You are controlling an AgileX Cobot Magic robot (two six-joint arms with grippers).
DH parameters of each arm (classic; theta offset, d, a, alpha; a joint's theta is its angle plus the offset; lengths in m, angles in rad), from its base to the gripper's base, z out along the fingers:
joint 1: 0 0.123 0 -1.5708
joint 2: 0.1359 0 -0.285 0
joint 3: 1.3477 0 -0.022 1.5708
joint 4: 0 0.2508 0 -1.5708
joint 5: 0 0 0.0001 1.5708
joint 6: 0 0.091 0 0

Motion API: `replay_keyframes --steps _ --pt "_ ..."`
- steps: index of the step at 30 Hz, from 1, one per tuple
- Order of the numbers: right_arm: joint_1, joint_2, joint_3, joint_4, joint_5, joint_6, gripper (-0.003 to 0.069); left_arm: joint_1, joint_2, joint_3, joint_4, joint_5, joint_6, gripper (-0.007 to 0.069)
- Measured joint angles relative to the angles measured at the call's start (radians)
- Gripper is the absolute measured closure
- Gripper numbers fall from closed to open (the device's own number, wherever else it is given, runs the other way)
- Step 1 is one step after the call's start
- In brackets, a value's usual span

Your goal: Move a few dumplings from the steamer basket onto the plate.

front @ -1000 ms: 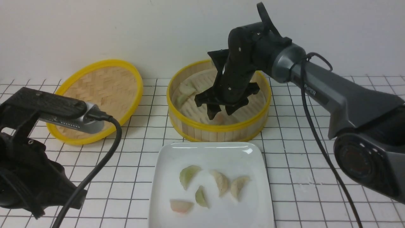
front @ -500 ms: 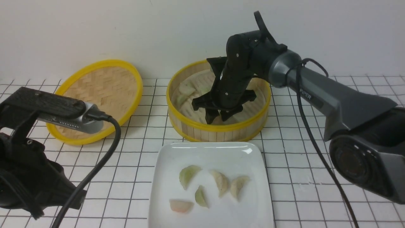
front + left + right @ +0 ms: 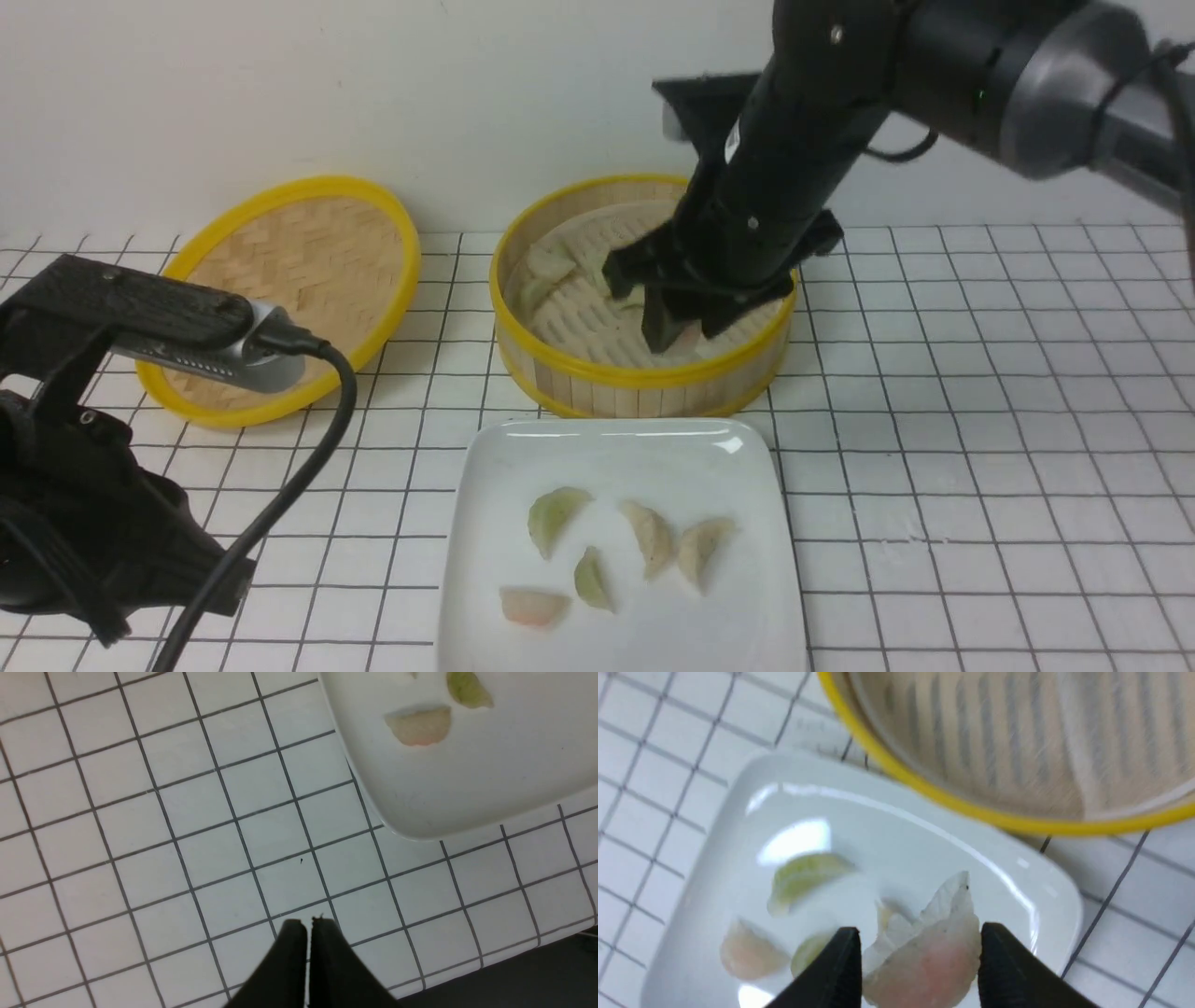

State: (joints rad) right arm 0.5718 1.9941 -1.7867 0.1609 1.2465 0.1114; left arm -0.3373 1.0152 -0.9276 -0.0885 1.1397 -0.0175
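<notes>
At lower left, our left jaws are pressed together on nothing, over the gridded desk (image 3: 140,812). At bottom centre, the glossy white plate (image 3: 616,448) carries five soft crescents (image 3: 651,537), one of them a pink dumpling (image 3: 534,605). Raised above the near rim of the slatted bamboo steamer basket (image 3: 644,378), centre frame, our right jaws pinch the second translucent pink dumpling (image 3: 924,961). We judge only its drop remains.

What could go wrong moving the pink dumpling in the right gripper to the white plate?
The right gripper pinches the translucent pale pink dumpling by its soft body, so it may slip or tear. The gripper is raised well above the yellow rim of the round bamboo steamer basket but could clip it coming down. The glossy white square plate holds other dumplings; it might land on one.
</notes>
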Motion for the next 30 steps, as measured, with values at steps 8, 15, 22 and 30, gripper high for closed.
replay_keyframes --steps 8,15,22,30 --pt "0.015 0.076 0.078 -0.006 -0.02 -0.022 0.0344 0.0 0.0 0.0 0.002 -0.03 0.001 0.0631" --pt "0.015 0.081 0.063 -0.028 -0.019 -0.001 0.0141 0.0 0.0 0.0 0.002 -0.038 0.001 0.0631" --pt "0.015 0.004 0.018 -0.035 -0.016 -0.011 0.0146 0.0 0.0 0.0 0.019 -0.04 0.001 0.0631" --pt "0.015 -0.463 0.092 -0.092 -0.005 -0.011 0.0591 0.0 0.0 0.0 0.021 -0.056 0.001 0.0631"
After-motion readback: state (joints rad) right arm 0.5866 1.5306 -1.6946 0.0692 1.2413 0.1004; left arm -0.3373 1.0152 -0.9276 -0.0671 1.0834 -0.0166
